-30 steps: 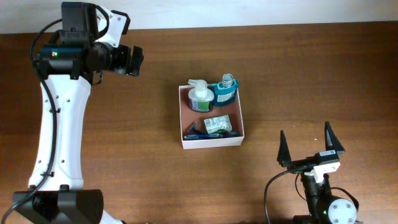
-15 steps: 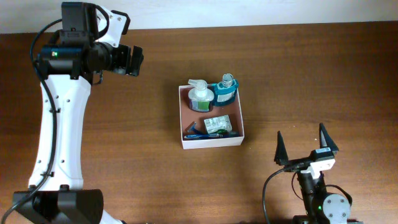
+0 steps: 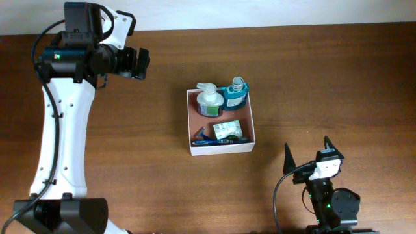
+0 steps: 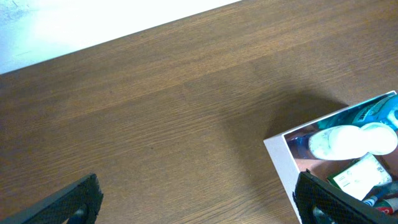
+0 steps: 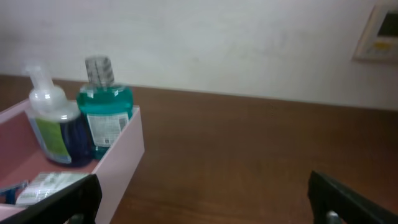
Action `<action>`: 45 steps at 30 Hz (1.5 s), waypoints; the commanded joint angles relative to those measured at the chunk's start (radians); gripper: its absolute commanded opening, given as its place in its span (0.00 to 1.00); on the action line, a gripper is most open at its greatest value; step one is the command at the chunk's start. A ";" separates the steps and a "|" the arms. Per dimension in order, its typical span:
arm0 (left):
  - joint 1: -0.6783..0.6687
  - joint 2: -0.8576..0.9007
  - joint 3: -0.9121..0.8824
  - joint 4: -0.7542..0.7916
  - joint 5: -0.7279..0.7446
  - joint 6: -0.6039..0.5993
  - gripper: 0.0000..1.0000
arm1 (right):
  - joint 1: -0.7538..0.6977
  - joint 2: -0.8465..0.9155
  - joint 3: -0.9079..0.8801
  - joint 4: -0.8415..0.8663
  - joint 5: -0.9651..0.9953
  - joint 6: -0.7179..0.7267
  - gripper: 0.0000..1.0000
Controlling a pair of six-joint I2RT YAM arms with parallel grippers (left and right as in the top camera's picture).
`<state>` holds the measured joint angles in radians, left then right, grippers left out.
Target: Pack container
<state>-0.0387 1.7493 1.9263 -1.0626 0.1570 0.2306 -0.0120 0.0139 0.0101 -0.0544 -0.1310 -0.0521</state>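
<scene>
The container (image 3: 221, 149), a square white-walled box with a reddish-brown floor, sits mid-table. It holds a white pump bottle (image 3: 208, 101), a teal bottle (image 3: 236, 95), a small packet (image 3: 227, 129) and a blue item (image 3: 208, 139). My left gripper (image 3: 140, 63) is open and empty, high at the far left; its wrist view (image 4: 199, 208) shows the container's corner (image 4: 280, 163) at lower right. My right gripper (image 3: 307, 153) is open and empty near the front edge, right of the container. Its wrist view (image 5: 202, 202) shows the container's wall (image 5: 118, 155) and both bottles at left.
Bare brown wood table (image 3: 325, 71) surrounds the container. A white wall runs along the table's far edge (image 5: 249, 43). The left arm's white links (image 3: 62, 130) stand over the left side of the table.
The right gripper has drawn back toward the front edge and turned a little to the left. The left arm and the container's contents have not moved.
</scene>
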 commanded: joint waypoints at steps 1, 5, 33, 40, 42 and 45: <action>0.002 -0.009 0.008 -0.001 0.011 -0.010 0.99 | 0.006 -0.011 -0.005 -0.015 0.024 0.005 0.98; 0.003 -0.009 0.008 -0.001 0.011 -0.010 0.99 | 0.005 -0.011 -0.005 -0.014 0.035 0.005 0.98; 0.003 -0.009 0.008 -0.001 0.011 -0.010 0.99 | 0.005 -0.011 -0.005 -0.014 0.035 0.005 0.99; 0.002 -0.009 0.008 -0.001 0.011 -0.010 1.00 | 0.005 -0.011 -0.005 -0.014 0.035 0.005 0.99; 0.003 -0.009 0.008 -0.001 0.011 -0.010 0.99 | 0.005 -0.011 -0.005 -0.014 0.035 0.005 0.99; 0.003 -0.009 0.008 -0.001 0.011 -0.010 0.99 | 0.005 -0.011 -0.005 -0.014 0.035 0.005 0.99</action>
<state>-0.0387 1.7493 1.9263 -1.0626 0.1570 0.2306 -0.0120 0.0139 0.0101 -0.0608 -0.1154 -0.0525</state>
